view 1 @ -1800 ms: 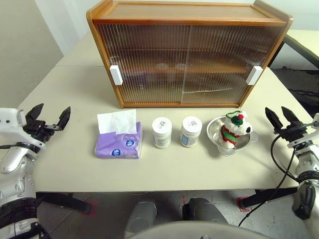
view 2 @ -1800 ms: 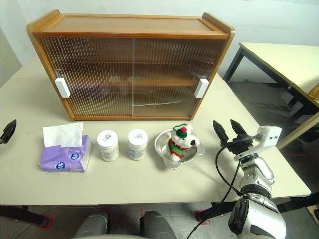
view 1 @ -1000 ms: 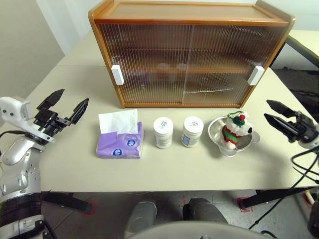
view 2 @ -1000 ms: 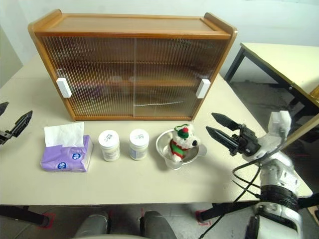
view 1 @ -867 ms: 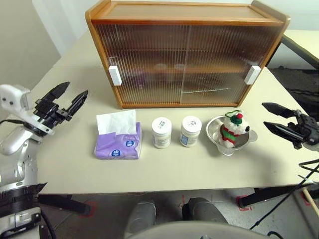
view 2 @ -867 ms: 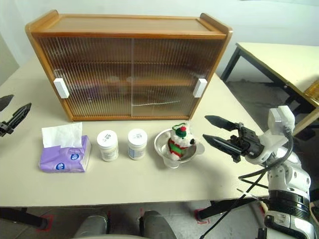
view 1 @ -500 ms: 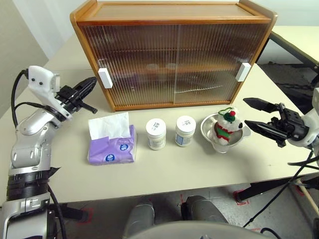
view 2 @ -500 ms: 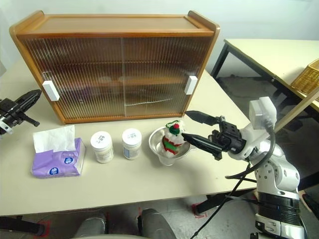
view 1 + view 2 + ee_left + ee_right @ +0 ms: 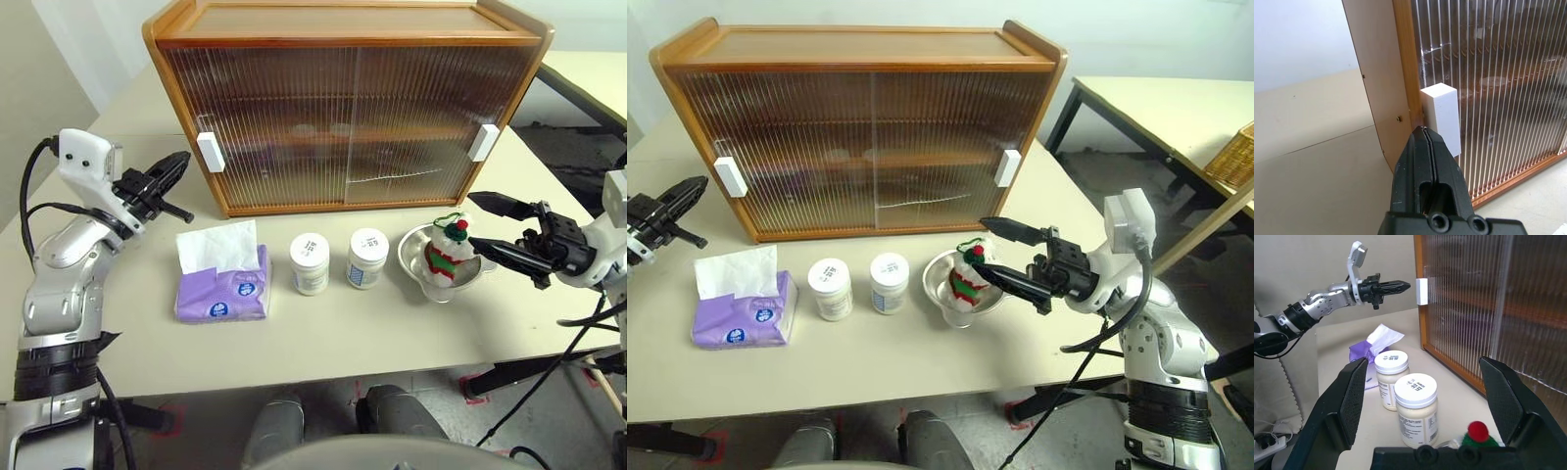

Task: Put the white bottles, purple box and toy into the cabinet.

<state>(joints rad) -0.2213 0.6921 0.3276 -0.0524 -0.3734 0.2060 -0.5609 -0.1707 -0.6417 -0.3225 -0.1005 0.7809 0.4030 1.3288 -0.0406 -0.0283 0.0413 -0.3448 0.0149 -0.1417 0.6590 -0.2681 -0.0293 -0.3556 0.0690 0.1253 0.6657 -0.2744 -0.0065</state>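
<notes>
The cabinet (image 9: 343, 108) stands at the back of the table with both ribbed doors closed. My left gripper (image 9: 181, 158) is shut and empty, its tip just short of the left white handle (image 9: 1442, 116). In front of the cabinet stand the purple box (image 9: 220, 290), two white bottles (image 9: 310, 262) (image 9: 364, 258) and the toy (image 9: 447, 251), which sits in a steel bowl (image 9: 408, 258). My right gripper (image 9: 487, 225) is open, pointing sideways at the toy from the right, with its fingertips higher than the toy.
A second table (image 9: 1156, 108) stands behind on the right with a wicker basket (image 9: 1236, 157) on it. Bare tabletop (image 9: 323, 333) runs along the front edge, below the row of objects.
My left gripper has shut and moved up to the cabinet's left handle. My right gripper, still open, has swung in from the table's right side to the toy. The camera has also shifted.
</notes>
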